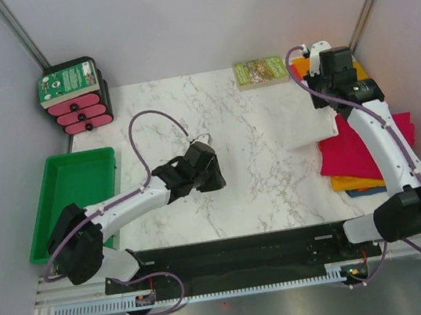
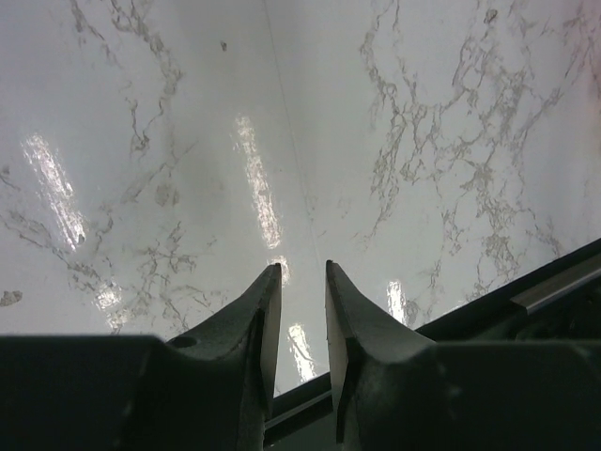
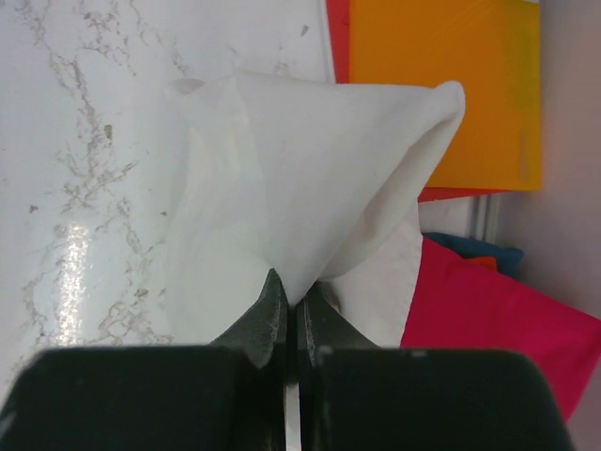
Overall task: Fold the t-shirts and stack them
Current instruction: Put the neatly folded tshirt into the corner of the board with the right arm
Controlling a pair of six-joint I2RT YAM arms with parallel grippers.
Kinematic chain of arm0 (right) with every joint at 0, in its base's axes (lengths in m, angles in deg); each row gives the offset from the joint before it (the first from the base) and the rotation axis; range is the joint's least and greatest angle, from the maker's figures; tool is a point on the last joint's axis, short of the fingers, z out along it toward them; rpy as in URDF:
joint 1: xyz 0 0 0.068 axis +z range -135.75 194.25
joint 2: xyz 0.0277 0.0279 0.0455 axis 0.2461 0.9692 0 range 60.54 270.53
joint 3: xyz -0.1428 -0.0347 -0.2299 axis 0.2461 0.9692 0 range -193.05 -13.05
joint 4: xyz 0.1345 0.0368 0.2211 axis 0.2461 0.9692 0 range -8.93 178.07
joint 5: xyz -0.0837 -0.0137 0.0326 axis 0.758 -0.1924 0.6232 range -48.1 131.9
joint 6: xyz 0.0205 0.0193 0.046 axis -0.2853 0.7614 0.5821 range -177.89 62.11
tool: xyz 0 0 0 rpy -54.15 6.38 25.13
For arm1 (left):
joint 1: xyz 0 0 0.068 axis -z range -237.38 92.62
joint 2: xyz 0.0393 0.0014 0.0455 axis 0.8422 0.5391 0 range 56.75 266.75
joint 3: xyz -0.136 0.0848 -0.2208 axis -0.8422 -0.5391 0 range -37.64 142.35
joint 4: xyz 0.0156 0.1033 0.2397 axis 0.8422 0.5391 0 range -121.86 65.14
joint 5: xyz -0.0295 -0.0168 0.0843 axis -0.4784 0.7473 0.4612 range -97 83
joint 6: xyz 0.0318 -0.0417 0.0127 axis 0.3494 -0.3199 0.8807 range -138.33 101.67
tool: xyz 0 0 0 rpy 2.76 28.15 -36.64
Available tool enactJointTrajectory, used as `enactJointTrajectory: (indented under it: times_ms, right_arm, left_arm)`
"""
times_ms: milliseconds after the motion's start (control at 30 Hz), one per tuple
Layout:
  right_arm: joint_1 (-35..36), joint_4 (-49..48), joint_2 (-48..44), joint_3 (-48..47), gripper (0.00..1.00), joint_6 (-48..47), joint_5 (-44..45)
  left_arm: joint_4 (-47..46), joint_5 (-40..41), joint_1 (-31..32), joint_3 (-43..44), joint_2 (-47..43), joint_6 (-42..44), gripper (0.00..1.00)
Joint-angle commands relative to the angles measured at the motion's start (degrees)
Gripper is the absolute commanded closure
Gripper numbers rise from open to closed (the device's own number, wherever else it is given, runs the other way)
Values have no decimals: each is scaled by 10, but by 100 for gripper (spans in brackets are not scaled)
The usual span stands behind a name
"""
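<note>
the white t-shirt (image 3: 310, 169) is pinched in the closed right hand (image 3: 293, 293); the left hand (image 2: 302, 272) is held narrowly parted over the worktop (image 2: 188, 141), near the green tray (image 1: 72, 186).

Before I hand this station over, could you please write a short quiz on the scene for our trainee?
1. True or false: the right hand is shut on a raised fold of the white t-shirt.
2. The left hand is: A) open and empty above the table; B) shut on cloth; C) out of view.
3. Fill in: the tray at the table's left edge is coloured ____.

Key: 1 true; 2 A; 3 green.
</note>
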Motion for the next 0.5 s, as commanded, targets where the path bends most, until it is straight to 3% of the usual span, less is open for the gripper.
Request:
enactJointTrajectory:
  times_ms: [0, 300, 467]
  right_arm:
    - [-12, -13, -39, -24, 100, -72, 29]
    - [-36, 24, 16, -143, 100, -111, 12]
    - [-52, 30, -16, -102, 100, -132, 20]
  left_arm:
    - [-20, 7, 7, -26, -26, -32, 68]
    - [-35, 6, 15, -48, -22, -56, 68]
    - [-41, 3, 24, -53, -17, -61, 68]
